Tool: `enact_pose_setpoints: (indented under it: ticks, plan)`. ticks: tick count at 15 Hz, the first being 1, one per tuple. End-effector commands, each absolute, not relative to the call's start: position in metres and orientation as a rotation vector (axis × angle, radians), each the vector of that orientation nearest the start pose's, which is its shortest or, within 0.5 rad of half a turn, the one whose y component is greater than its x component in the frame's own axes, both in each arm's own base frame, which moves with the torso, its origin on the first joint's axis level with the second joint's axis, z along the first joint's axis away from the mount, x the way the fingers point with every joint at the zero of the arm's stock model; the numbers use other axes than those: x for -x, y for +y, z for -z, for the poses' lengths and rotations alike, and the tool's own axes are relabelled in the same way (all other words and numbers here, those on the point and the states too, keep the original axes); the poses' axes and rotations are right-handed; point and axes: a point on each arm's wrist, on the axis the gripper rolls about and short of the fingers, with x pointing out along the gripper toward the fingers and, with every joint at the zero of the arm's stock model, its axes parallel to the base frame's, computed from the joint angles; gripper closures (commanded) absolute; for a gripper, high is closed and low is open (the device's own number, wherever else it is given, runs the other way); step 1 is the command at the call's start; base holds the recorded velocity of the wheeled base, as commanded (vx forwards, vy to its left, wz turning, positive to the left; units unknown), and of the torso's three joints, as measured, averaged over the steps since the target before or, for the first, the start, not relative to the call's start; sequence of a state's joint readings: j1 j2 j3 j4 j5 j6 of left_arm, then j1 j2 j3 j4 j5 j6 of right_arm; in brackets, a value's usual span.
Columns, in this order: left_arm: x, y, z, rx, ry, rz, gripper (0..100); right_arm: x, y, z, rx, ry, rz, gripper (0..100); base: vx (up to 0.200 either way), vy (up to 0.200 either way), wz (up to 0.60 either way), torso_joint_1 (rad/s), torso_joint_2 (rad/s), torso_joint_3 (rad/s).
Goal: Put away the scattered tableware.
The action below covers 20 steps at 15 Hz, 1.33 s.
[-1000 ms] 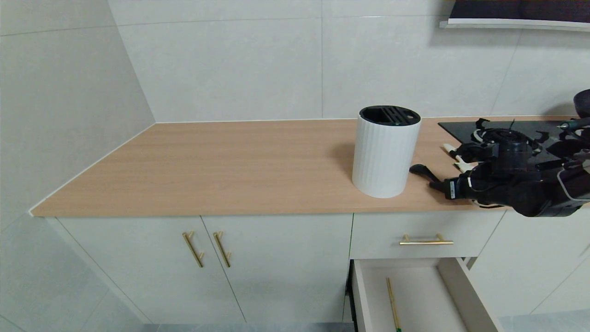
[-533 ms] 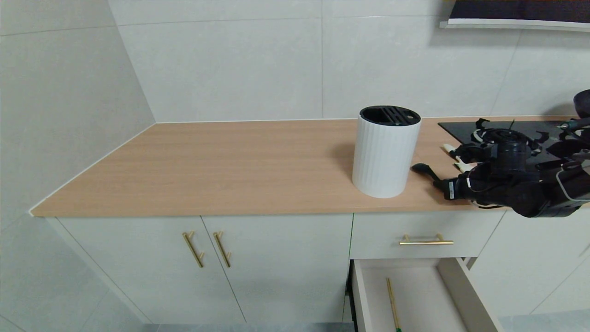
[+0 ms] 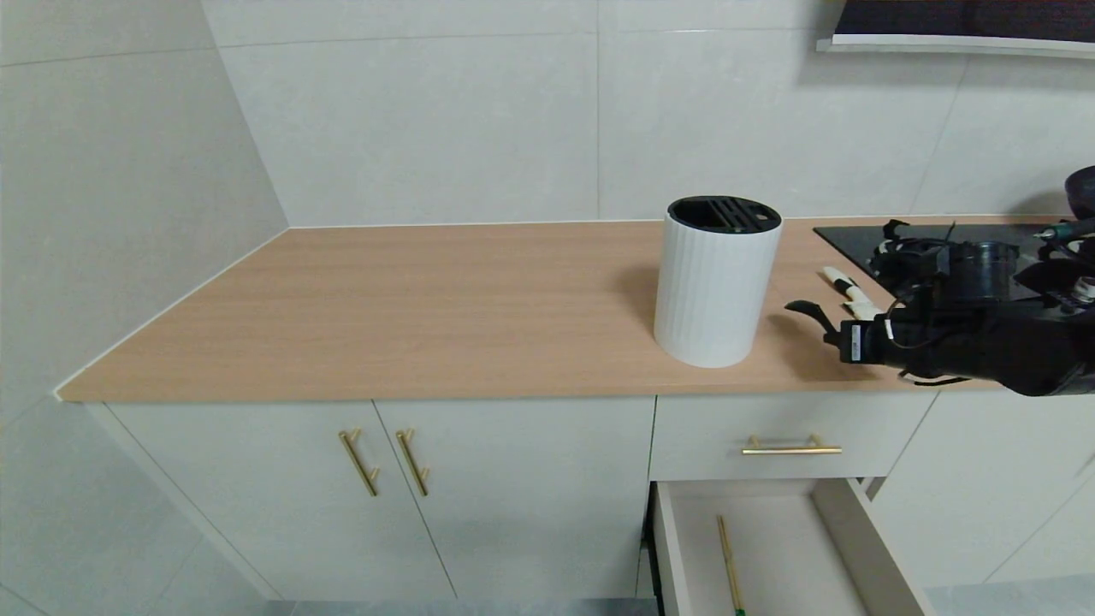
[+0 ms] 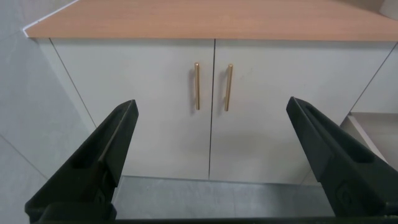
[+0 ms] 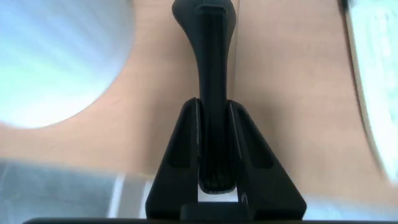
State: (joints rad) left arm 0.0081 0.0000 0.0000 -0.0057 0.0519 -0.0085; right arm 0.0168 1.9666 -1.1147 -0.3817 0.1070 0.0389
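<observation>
My right gripper (image 3: 832, 335) is shut on a black-handled utensil (image 3: 804, 311), held just above the wooden counter (image 3: 445, 299) to the right of the white ribbed holder (image 3: 717, 291) with a black slotted top. In the right wrist view the black handle (image 5: 211, 37) runs out between the closed fingers (image 5: 186, 143), with the white holder (image 5: 56, 56) off to one side. A white-handled utensil (image 3: 847, 289) lies on the counter beside the hob. My left gripper (image 4: 211, 109) is open and holds nothing, low in front of the cabinet doors (image 4: 211, 137).
A black hob (image 3: 855, 239) with burner parts occupies the counter's right end. Below the counter, a drawer (image 3: 671, 547) stands pulled out with a green-tipped chopstick (image 3: 727, 560) inside. A shut drawer with a gold handle (image 3: 791, 447) sits above it.
My right gripper has lifted up and slightly right with the black-handled utensil, off the counter. The white-handled utensil is now more exposed.
</observation>
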Motion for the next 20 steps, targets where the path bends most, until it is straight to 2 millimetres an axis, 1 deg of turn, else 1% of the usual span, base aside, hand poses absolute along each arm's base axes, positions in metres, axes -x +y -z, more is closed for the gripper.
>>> enact_pose_setpoints:
  ticks: [1, 3, 4, 6, 7, 8, 9, 10, 11, 17, 20]
  plan:
    - [0.023, 0.001, -0.076, 0.009, -0.006, -0.063, 0, -0.331, 0.018, -0.172, -0.056, 0.45, -0.012, 100, 0.0, 0.0, 0.0, 0.0, 0.0, 0.0]
    - [0.023, 0.001, -0.076, 0.009, -0.006, -0.061, 0, -0.306, 0.021, -0.166, -0.055, 0.484, 0.027, 100, 0.0, 0.0, 0.0, 0.0, 0.0, 0.0]
    - [0.023, 0.001, -0.076, 0.009, -0.006, -0.063, 0, -0.281, 0.02, -0.165, -0.053, 0.496, 0.025, 100, 0.0, 0.0, 0.0, 0.0, 0.0, 0.0]
    - [0.023, 0.001, -0.076, 0.009, -0.006, -0.061, 0, -0.25, 0.023, -0.164, -0.05, 0.507, -0.008, 100, 0.0, 0.0, 0.0, 0.0, 0.0, 0.0]
    - [0.023, 0.001, -0.076, 0.009, -0.006, -0.061, 0, -0.227, 0.026, -0.162, -0.046, 0.51, -0.036, 100, 0.0, 0.0, 0.0, 0.0, 0.0, 0.0]
    - [0.023, 0.001, -0.076, 0.009, -0.006, -0.061, 0, -0.214, 0.03, -0.161, -0.041, 0.509, -0.062, 100, 0.0, 0.0, 0.0, 0.0, 0.0, 0.0]
    - [0.023, 0.001, -0.076, 0.009, -0.006, -0.061, 0, -0.214, 0.03, -0.161, -0.041, 0.509, -0.062, 100, 0.0, 0.0, 0.0, 0.0, 0.0, 0.0]
    - [0.023, 0.001, -0.076, 0.009, -0.006, -0.061, 0, -0.183, 0.031, -0.151, -0.035, 0.52, -0.109, 100, 0.0, 0.0, 0.0, 0.0, 0.0, 0.0]
    - [0.023, 0.001, -0.076, 0.009, -0.006, -0.061, 0, -0.179, 0.03, -0.149, -0.031, 0.524, -0.111, 100, 0.0, 0.0, 0.0, 0.0, 0.0, 0.0]
    - [0.023, 0.001, -0.076, 0.009, -0.006, -0.061, 0, -0.176, 0.03, -0.14, -0.023, 0.563, -0.113, 100, 0.0, 0.0, 0.0, 0.0, 0.0, 0.0]
    - [0.023, 0.001, -0.076, 0.009, -0.006, -0.061, 0, -0.178, 0.031, -0.135, -0.019, 0.587, -0.119, 100, 0.0, 0.0, 0.0, -0.124, 0.3, 0.18]
